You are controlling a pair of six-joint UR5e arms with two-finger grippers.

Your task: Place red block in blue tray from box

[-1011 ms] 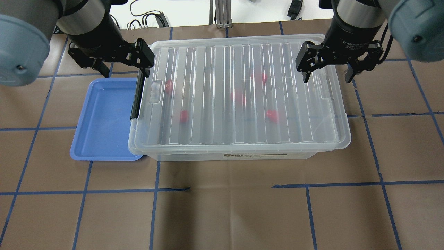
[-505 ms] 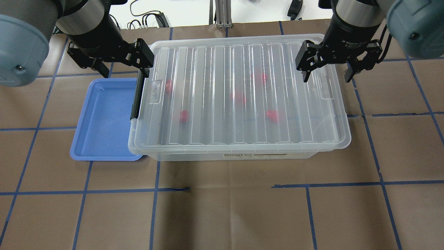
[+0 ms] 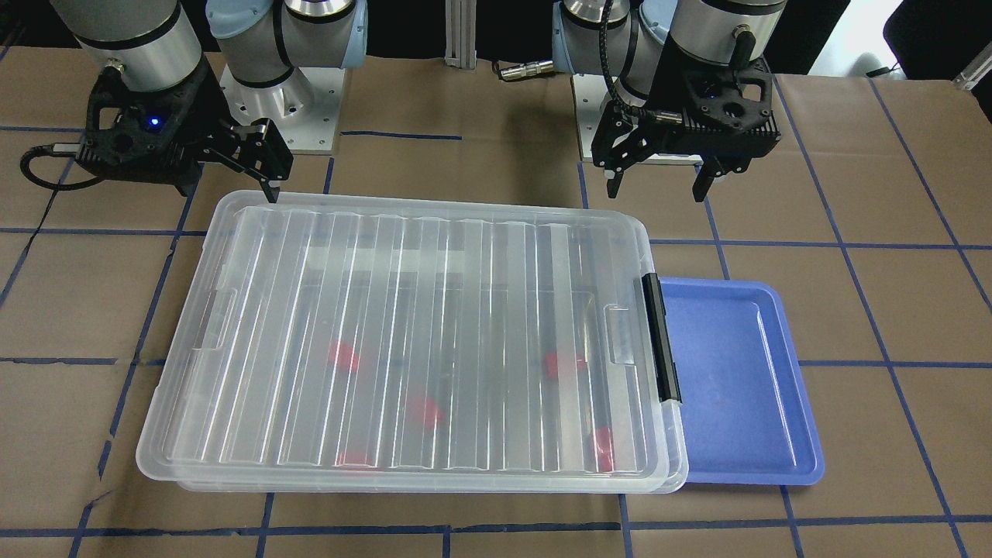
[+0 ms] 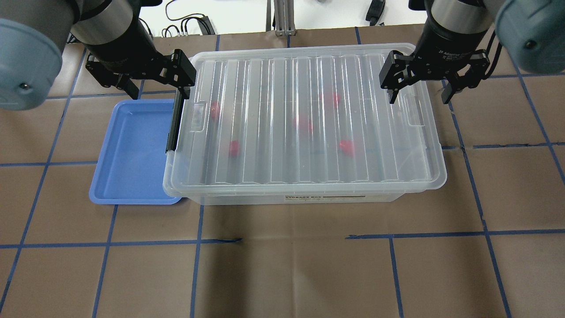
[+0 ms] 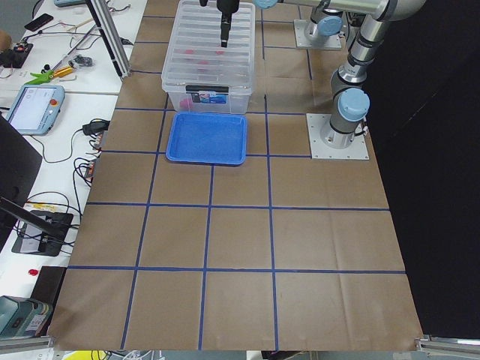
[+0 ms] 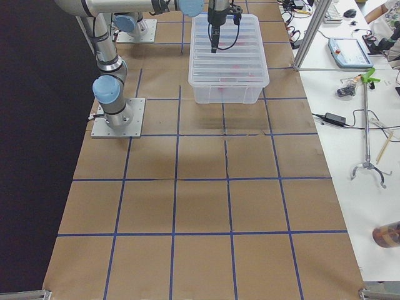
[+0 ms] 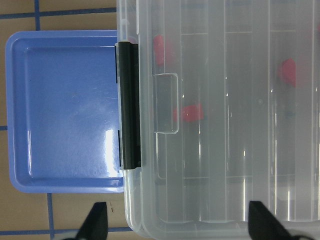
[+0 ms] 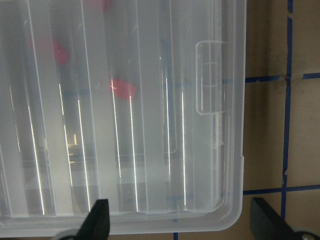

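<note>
The red block [image 7: 189, 113] lies inside the box [image 4: 238, 199], under the shut lid [image 4: 273, 79], close by the black latch [image 7: 129, 105]. Four more blocks [image 4: 303, 124] are scattered across the box floor with it. Through the ribbed, translucent lid I get them only as blurred red smudges from overhead. My left wrist camera sharpens this one into a squarish lump.

That same camera shows the latch as a straight black bar along the lid's short edge. Beside it is the blue tray [image 7: 65, 110], shallow, glossy and round-cornered, with the lid's rim overlapping its edge. The right wrist camera gives me the opposite short end, where a clear moulded tab [image 8: 210, 77] sits in the lid.

The left end effector [image 3: 657, 190] hangs above the latch corner with its fingers spread wide, gripping nothing. The right end effector [image 4: 418, 99] hovers over the other end, equally released and touching nothing. Overhead shows both its fingers; the front camera shows only one clearly. Everything rests on a tabletop [image 4: 282, 274] of brown paper gridded with blue tape.
</note>
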